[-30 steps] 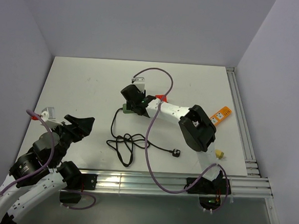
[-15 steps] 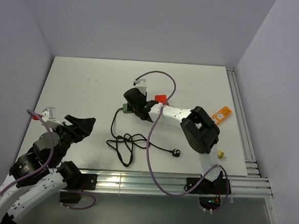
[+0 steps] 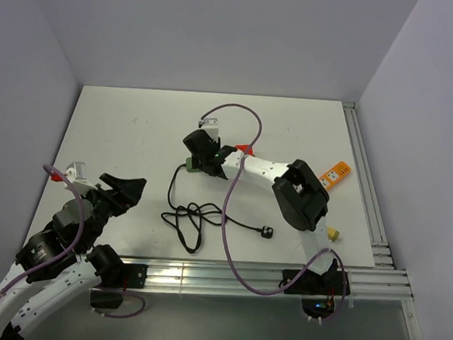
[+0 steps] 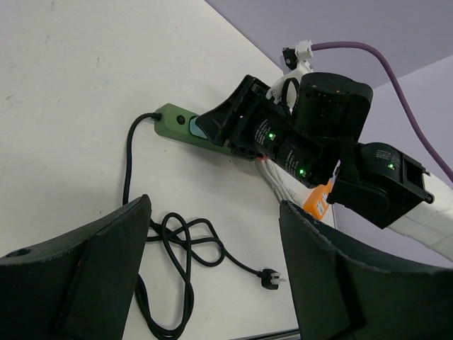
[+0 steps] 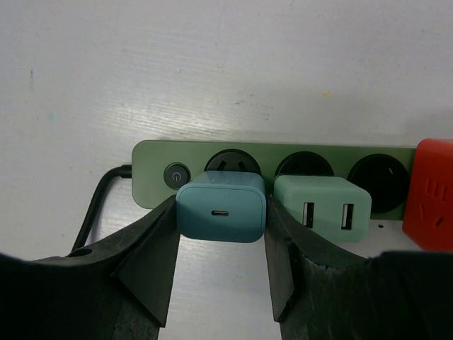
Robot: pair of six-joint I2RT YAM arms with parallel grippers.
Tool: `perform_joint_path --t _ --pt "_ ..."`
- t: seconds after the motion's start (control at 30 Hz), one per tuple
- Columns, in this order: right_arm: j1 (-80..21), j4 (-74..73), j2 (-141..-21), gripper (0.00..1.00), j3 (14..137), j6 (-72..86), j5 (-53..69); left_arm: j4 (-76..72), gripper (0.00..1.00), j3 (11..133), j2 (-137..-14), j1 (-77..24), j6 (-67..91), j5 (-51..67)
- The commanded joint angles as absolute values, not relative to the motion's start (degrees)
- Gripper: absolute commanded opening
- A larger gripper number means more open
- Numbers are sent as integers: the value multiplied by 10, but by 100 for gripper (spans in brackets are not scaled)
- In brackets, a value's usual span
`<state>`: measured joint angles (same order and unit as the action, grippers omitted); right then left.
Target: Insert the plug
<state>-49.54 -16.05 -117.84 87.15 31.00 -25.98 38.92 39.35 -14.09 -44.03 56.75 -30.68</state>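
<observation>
My right gripper point(image 5: 221, 221) is shut on a blue-teal USB charger plug point(image 5: 221, 202), one finger on each side. The plug sits right over the first socket of the green power strip point(image 5: 152, 159), next to its power button. The socket's upper rim shows behind the plug, and the prongs are hidden. In the top view the right gripper point(image 3: 203, 154) is over the strip's left end point(image 3: 189, 166). My left gripper point(image 3: 124, 190) hangs open and empty at the near left, away from the strip point(image 4: 166, 122).
A mint two-port charger point(image 5: 322, 207) fills the second socket and a red adapter point(image 5: 429, 191) sits further right. The strip's black cable point(image 3: 188, 218) lies coiled in front, ending in a loose plug point(image 3: 266, 232). An orange block point(image 3: 333, 174) and a small yellow piece point(image 3: 333, 233) lie at the right.
The right gripper with the plug shifted slightly to the right half a second ago and is back where it was a second ago. The left arm has stayed put.
</observation>
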Motion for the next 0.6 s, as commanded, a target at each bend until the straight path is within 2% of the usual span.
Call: perform_joint_path --t 0.0,0.03,0.2,0.3,0.4,0.47,0.5,0.53,0.57 --pt "-490 -272 -1185 36 896 296 -277 386 79 410 -144 -439 575 -306" --pt "-490 -273 -1181 39 903 291 -280 386 79 410 -145 -439 575 -306" --pt "-490 -310 -1166 41 984 275 -299 383 79 411 -151 -439 572 -305" --pt "-490 -350 -1177 50 1044 271 -293 381 79 412 -153 -439 572 -305" --pt "-488 -386 -1195 52 1081 272 -295 382 79 412 -151 -439 574 -304" --pt "-489 -373 -1193 47 1061 276 -294 382 79 410 -148 -439 576 -301" --pt "-488 -365 -1186 42 1050 278 -287 381 79 408 -146 -439 576 -300" --pt "-486 -358 -1181 31 1041 279 -281 381 79 407 -145 -439 576 -300" --pt "-485 -347 -1179 29 1026 285 -277 382 79 407 -144 -439 576 -300"
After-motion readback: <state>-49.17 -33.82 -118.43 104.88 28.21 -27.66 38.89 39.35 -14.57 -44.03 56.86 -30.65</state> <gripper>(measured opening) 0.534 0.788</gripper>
